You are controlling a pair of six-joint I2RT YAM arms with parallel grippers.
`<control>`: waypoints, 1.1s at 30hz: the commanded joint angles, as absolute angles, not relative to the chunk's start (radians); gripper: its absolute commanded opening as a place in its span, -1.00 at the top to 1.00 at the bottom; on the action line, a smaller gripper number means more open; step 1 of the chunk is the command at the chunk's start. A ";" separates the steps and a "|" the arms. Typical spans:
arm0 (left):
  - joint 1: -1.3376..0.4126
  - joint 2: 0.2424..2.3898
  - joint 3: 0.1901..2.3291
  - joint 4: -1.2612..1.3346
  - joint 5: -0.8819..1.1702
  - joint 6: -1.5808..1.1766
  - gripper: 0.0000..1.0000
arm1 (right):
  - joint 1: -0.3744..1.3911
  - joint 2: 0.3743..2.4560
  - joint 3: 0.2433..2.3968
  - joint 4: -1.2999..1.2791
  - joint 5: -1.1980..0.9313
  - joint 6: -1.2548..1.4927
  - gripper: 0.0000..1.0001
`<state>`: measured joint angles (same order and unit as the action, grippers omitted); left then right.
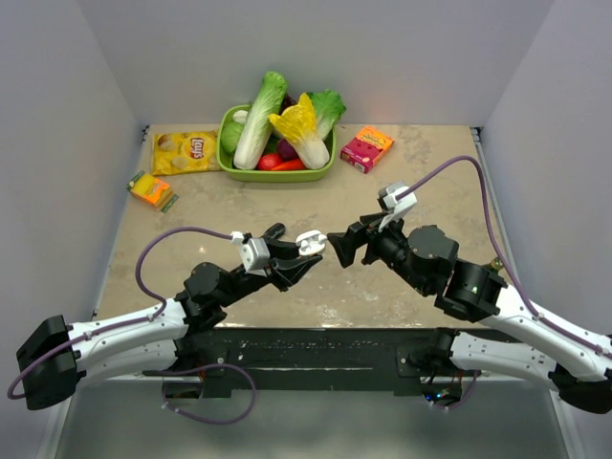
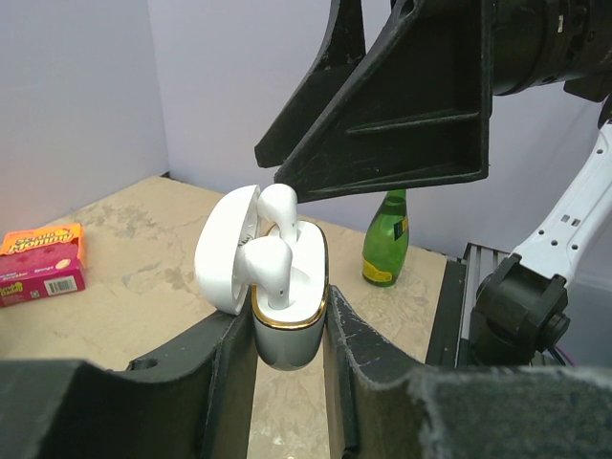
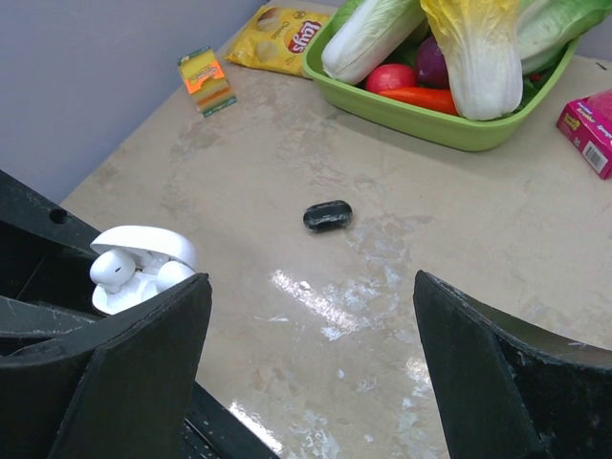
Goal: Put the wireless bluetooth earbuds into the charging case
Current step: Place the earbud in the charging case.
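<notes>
The left tool (image 1: pixel 304 253) is clamping the charging case (image 2: pixel 285 346) by its lower body and holding it up off the counter (image 3: pixel 478 220). The lid is standing open and both earbuds (image 2: pixel 270 266) are sitting in their wells. The farther one is riding higher, and I cannot tell whether it is fully seated. The right tool (image 3: pixel 311 292) is hovering just above and beside the case, its fingers spread wide and gripping nothing.

I am worrying about how close those dark fingers are hanging to the open lid. A careless press could be twisting the smooth, rounded case out of a grasp that is catching only its base. A bud sitting proud could also tip out onto the counter, or block the lid from closing.

The counter is looking like pale, mottled stone, glossy enough to be throwing back the lights. Plain pale walls are closing it in on three sides. At the back, a green tray (image 1: pixel 229 167) of vegetables, a chip bag (image 1: pixel 185 151) and a pink box (image 1: pixel 367 148) are lying well apart from the arms, and a small dark lump (image 3: pixel 327 215) is resting nearer.
</notes>
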<state>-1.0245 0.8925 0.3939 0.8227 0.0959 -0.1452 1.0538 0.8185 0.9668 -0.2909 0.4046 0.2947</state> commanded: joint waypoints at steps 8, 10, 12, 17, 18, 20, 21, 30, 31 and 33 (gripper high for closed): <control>-1.031 0.885 0.400 0.879 0.066 -0.127 1.00 | 1.054 0.795 0.980 -0.239 0.305 0.310 -0.78; -1.031 0.890 0.402 0.881 0.064 -0.127 1.00 | 1.055 0.790 0.976 -0.230 0.292 0.311 -0.78; -1.031 0.894 0.405 0.877 0.063 -0.127 1.00 | 1.057 0.785 0.970 -0.222 0.258 0.308 -0.78; -1.031 0.902 0.410 0.859 0.051 -0.124 1.00 | 1.057 0.720 0.939 -0.170 0.245 0.314 -0.78; -1.031 0.903 0.410 0.854 0.051 -0.126 1.00 | 1.055 0.713 0.937 -0.164 0.250 0.318 -0.78; -1.031 0.907 0.408 0.847 0.051 -0.129 1.00 | 1.055 0.733 0.960 -0.179 0.227 0.336 -0.79; -1.031 0.914 0.410 0.844 0.052 -0.130 1.00 | 1.055 0.745 0.972 -0.189 0.224 0.345 -0.79; -1.031 0.963 0.433 0.821 0.067 -0.160 1.00 | 1.055 0.850 1.045 -0.259 0.199 0.468 -0.85; -1.031 0.968 0.434 0.819 0.069 -0.163 1.00 | 1.055 0.850 1.040 -0.262 0.199 0.471 -0.85; -1.031 0.976 0.436 0.822 0.071 -0.164 1.00 | 1.055 0.856 1.039 -0.267 0.209 0.477 -0.85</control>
